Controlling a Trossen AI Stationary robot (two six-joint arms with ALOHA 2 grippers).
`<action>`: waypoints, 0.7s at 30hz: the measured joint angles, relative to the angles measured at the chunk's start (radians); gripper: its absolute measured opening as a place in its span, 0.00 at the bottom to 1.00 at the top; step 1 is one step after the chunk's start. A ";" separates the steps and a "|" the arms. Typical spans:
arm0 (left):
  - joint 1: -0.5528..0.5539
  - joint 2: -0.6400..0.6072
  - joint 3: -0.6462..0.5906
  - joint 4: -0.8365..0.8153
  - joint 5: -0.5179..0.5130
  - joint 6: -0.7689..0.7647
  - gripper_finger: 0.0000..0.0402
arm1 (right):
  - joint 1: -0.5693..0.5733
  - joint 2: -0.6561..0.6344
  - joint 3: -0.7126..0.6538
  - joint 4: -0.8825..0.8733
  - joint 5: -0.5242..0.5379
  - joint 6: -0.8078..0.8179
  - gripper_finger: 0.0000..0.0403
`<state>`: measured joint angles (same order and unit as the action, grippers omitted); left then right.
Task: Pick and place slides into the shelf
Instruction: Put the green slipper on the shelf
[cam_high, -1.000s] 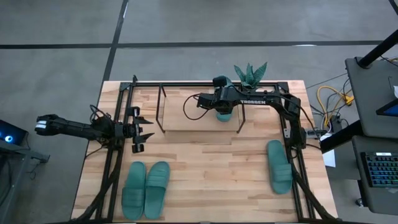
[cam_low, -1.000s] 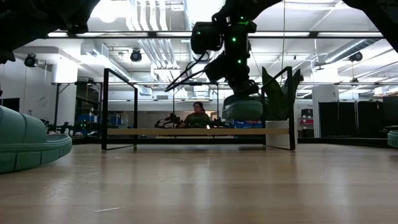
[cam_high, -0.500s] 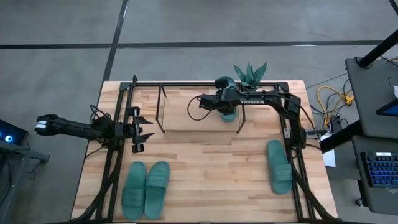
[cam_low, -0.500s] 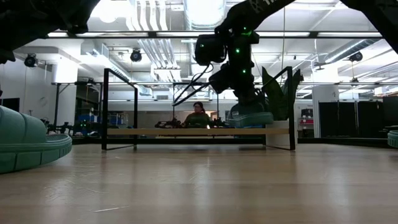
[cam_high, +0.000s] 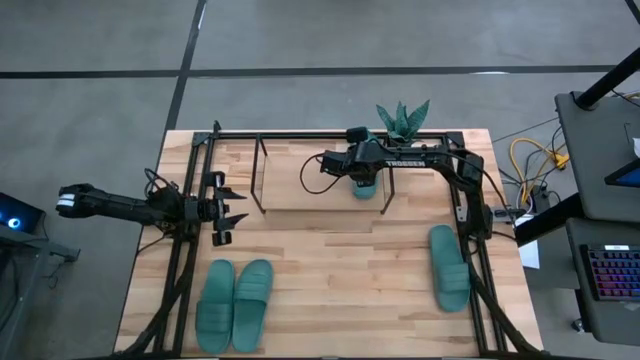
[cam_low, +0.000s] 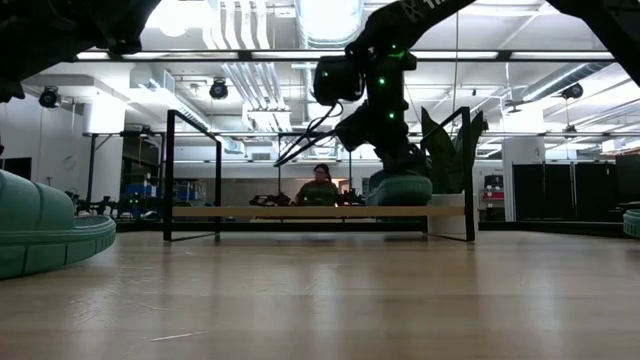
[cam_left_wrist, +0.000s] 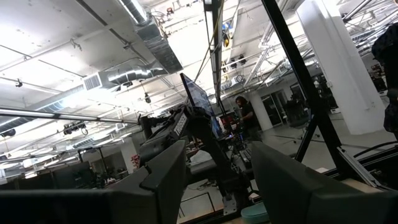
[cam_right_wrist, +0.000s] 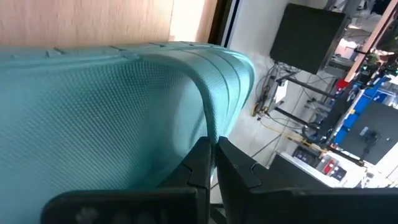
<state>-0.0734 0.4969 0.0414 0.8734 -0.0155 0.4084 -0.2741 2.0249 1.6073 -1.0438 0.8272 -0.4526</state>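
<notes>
Over the right end of the shelf (cam_high: 300, 195), the right gripper (cam_high: 362, 178) holds one teal slide (cam_low: 400, 188). Its jaws are pressed tight on the thin edge of the strap, as the right wrist view shows. From the low view the slide looks to sit right at the wood board, so this is the putting-down step. I think the next move is to let the slide rest flat, then spread the jaws and lift away without dragging it.

Three more slides wait on the worktop (cam_high: 330, 270): a pair (cam_high: 235, 303) near the front on the left, and one (cam_high: 449, 266) on the right. The left gripper (cam_high: 222, 210) waits by the left side with its jaws spread and nothing in them.
</notes>
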 joint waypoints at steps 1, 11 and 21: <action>0.000 0.000 0.000 0.000 0.000 0.000 0.42 | 0.000 0.000 0.000 0.001 0.000 0.000 0.03; 0.000 0.000 0.000 0.000 0.000 0.000 0.42 | 0.001 0.000 0.000 0.000 0.001 0.008 0.03; 0.000 0.000 0.000 0.000 0.000 0.000 0.42 | 0.004 -0.001 0.000 -0.045 0.003 0.026 0.03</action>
<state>-0.0731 0.4965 0.0414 0.8738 -0.0155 0.4084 -0.2703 2.0239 1.6077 -1.0893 0.8306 -0.4267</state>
